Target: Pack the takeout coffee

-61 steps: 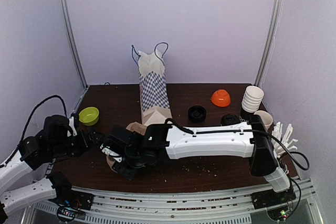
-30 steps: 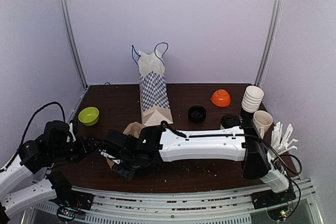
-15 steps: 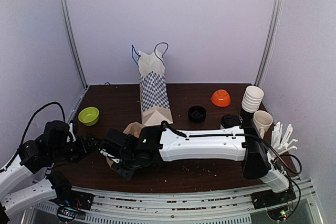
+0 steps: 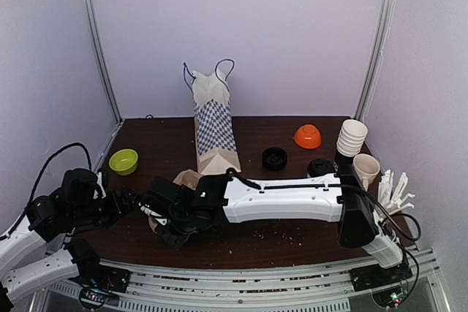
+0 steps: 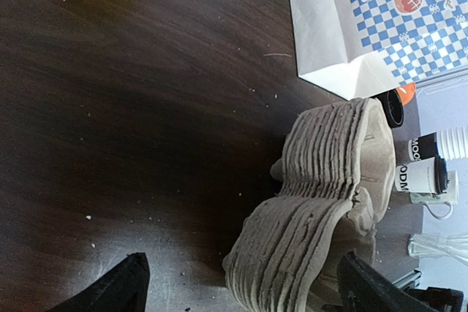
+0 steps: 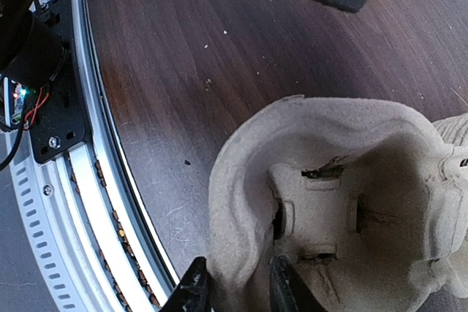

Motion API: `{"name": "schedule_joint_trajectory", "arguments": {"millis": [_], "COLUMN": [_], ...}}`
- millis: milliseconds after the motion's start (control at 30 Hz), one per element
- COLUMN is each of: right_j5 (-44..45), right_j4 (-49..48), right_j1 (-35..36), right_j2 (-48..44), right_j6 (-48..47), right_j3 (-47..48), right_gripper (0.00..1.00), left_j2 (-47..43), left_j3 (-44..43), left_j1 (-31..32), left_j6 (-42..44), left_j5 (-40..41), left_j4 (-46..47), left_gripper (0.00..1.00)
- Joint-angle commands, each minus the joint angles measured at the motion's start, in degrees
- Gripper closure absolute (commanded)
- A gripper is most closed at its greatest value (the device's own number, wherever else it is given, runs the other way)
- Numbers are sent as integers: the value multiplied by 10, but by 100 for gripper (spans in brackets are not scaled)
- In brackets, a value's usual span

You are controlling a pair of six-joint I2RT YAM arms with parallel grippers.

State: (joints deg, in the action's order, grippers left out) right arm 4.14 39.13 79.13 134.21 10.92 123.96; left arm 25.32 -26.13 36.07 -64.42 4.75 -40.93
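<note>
The dark wooden surface (image 4: 161, 140) carries everything. The right arm (image 4: 285, 199) lies stretched across it toward the left, in front of an upright blue-checked paper bag (image 4: 214, 133). Near the bag's foot sits a stack of pulp cup carriers (image 5: 322, 180). The right fingers (image 6: 191, 291) are closing on its top rim, one inside and one outside. The left fingers (image 5: 121, 290) stand wide apart beside the stack, holding nothing. The takeout coffee (image 4: 319, 166) stands upright on the right, near the lidless cups (image 4: 352, 137) and a mug (image 4: 365, 168).
</note>
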Motion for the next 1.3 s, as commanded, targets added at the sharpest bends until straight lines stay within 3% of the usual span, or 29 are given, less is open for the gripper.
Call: {"name": "schedule_joint_trajectory", "arguments": {"millis": [0,533,867,1267], "right_j5": [1,-36,-36,-48], "right_j4": [-9,-64,-98,-157], "right_j1": [-12,-29,-37,-51], "right_j2": [-41,-84,-103,-149], "right_j6": [13,41,62,93], "right_j3": [-20,-71,-123,-186], "right_gripper": [74,78,79,80], "left_j2": [-5,-2,-16,-9], "left_j3": [4,5,33,66], "left_j1": [2,2,2,2], "left_j6": [-1,1,-9,-4], "left_j5": [-5,-13,-116,-159], "left_j4": [8,8,46,121], "left_gripper": [7,7,6,6]}}
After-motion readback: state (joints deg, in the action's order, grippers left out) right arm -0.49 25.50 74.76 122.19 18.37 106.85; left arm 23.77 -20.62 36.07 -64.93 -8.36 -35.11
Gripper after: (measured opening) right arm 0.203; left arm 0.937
